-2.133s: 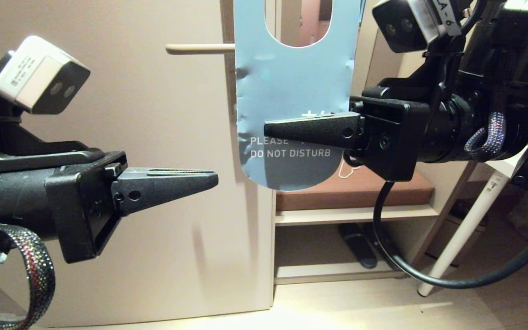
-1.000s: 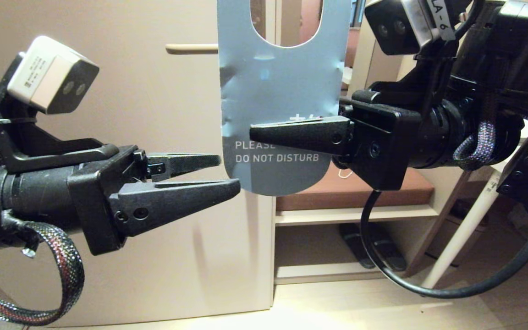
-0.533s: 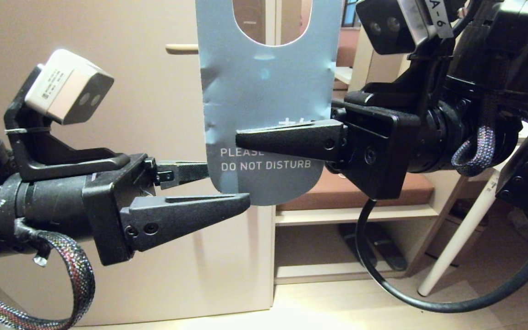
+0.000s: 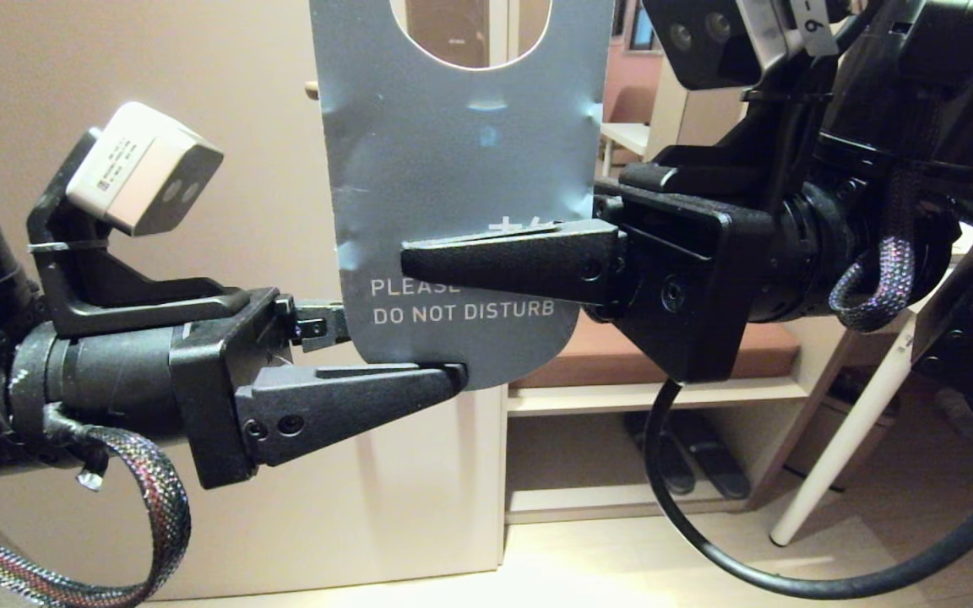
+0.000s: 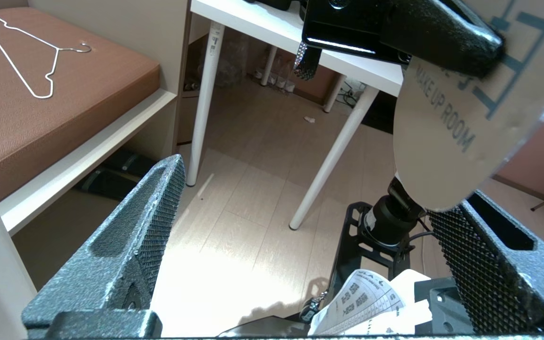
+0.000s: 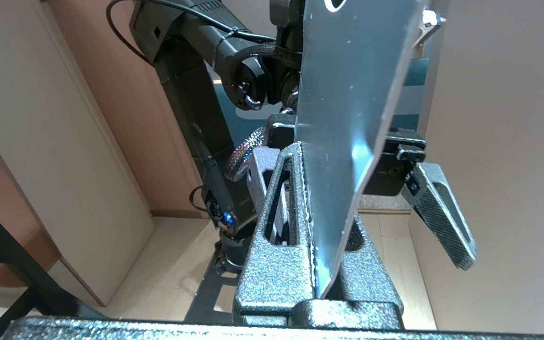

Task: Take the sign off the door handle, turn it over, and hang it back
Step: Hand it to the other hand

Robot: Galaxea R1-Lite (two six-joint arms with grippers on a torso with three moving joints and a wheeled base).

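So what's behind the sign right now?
Behind the sign, held by the right gripper, one finger of the open left gripper reaches in. The door handle shows only its tip; the rest is covered.

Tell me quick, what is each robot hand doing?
Left gripper: open, its fingers on either side of the flat blue "PLEASE DO NOT DISTURB" door sign, not clamped.
Right gripper: shut on the sign.

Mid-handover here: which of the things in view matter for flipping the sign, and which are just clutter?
Job:
- sign, clamped in the right gripper
- left gripper, open around the sign's lower edge
- door handle, mostly hidden behind the sign

Clutter:
- white wire hanger on the brown cushion
- white table
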